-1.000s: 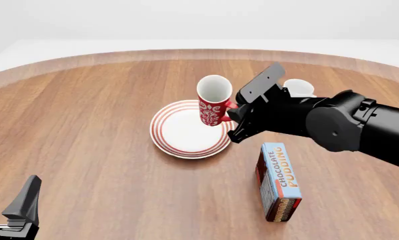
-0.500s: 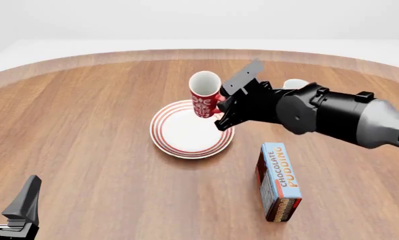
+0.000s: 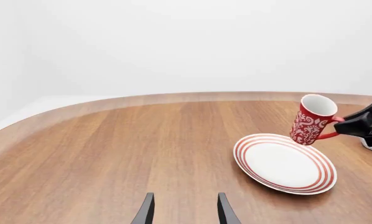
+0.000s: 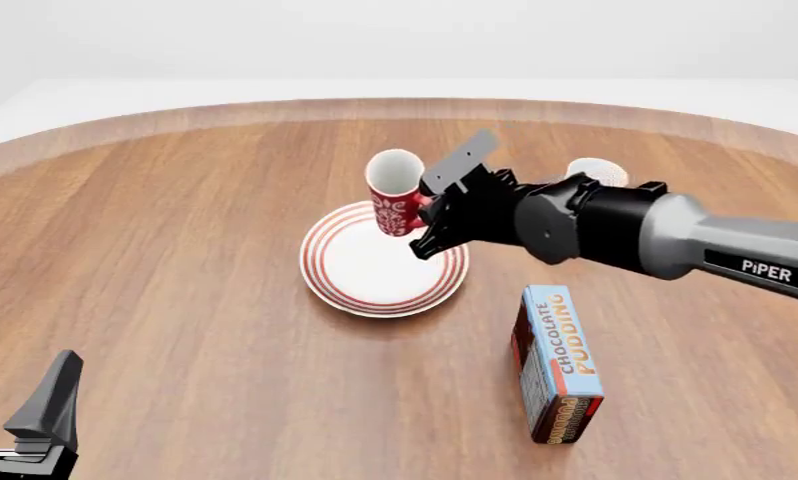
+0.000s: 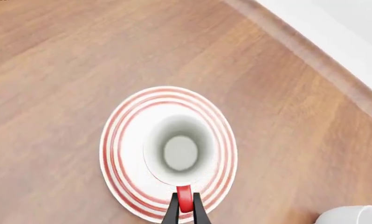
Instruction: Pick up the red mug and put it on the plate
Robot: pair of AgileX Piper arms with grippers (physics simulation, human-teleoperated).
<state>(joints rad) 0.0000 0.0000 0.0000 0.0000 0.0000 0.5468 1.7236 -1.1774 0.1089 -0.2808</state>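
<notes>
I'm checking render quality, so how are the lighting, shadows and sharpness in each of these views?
Front view: even, flat light, only a faint shadow under the plate, everything sharp. Left wrist view: the red mug crisp against the brown table, below a washed-out white backdrop. Right wrist view: no glare, the mug's interior softly shaded grey, no blur.

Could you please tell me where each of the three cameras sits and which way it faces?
Left wrist: low behind the open left gripper, facing across the table at the plate and red mug.
Front: high on the arms' side, looking forward-down; right gripper holds the mug's handle.
Right wrist: straight down into the mug over the plate.
All share mug and plate.
</notes>
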